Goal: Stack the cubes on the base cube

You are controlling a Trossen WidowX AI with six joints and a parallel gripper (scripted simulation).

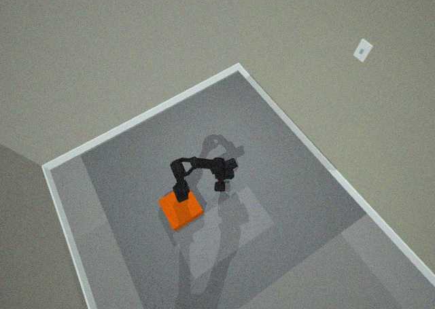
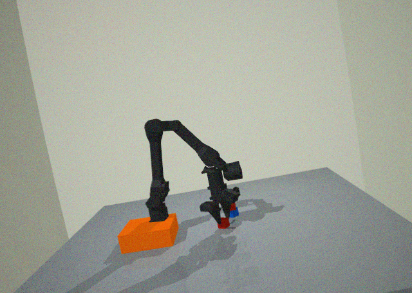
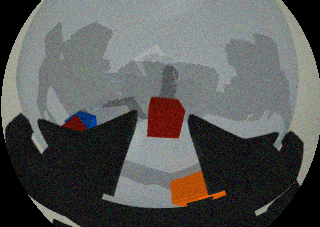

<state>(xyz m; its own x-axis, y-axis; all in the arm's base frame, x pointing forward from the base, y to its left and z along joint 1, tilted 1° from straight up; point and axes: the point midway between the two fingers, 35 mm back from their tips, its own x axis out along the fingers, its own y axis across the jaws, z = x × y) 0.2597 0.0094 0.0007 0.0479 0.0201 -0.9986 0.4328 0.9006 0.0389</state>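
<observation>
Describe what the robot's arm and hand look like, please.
The arm is matte black, with chunky joints and slim links. The hand is black too, with two tapering, wedge-shaped fingers. I can't make out cables or markings.

A small white plate point(image 1: 366, 46) with a gray center lies beyond the gray surface's point(image 1: 281, 158) point(image 2: 316, 236) point(image 3: 150, 17) pale edging point(image 1: 140, 118).

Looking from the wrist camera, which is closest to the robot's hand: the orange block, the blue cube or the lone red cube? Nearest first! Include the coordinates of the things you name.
1. Lone red cube point(image 2: 223, 223) point(image 3: 165, 118): just ahead, between the open hand's point(image 1: 219, 186) point(image 2: 224, 218) point(image 3: 163, 118) fingertips.
2. Blue cube point(image 2: 234, 212) point(image 3: 89, 120): off to the picture's left.
3. Orange block point(image 1: 182, 212) point(image 2: 146, 238) point(image 3: 188, 188): behind, at picture bottom.
</observation>
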